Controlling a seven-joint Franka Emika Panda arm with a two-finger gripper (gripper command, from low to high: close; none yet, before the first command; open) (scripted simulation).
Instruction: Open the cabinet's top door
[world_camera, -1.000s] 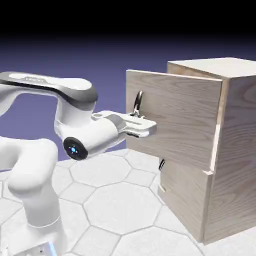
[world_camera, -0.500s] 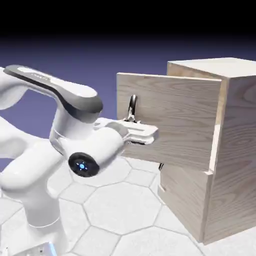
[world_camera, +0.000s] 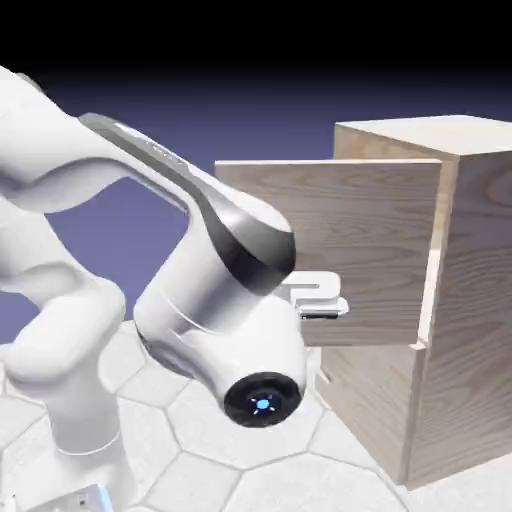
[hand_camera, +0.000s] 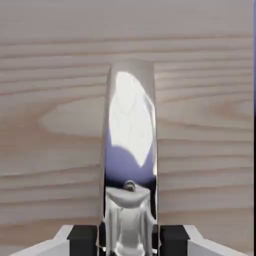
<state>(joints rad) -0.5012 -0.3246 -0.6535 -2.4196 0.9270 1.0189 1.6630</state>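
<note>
**A:** Start at the exterior view's left: what do you make of the arm (world_camera: 200, 300) against a second ago?

**B:** You've drawn it back and swung it low. The elbow and wrist now fill the middle of the view, where earlier they sat further left and higher. The top door (world_camera: 340, 240) has come with it: its free edge has travelled steadily leftward over the last second, so the panel stands swung well out from the cabinet (world_camera: 470, 300), hinged at its right side.

**A:** So the task is going well?

**B:** You're well into it, I'd judge. The door is plainly open; whether it's open far enough is your call, and a little more pull along the same arc looks harmless.

**A:** And the gripper (hand_camera: 129, 235)?

**B:** In the exterior view only its white tip shows past the wrist, right at the door's face. In the hand view the shiny handle (hand_camera: 131, 150) runs up from between the two dark finger pads (hand_camera: 83, 235), which sit tight against it either side. You have it clamped on the handle, jaws nearly together.

**A:** Further right?

**B:** The lower panel (world_camera: 370, 400) sits shut beneath the door, untouched.
</note>
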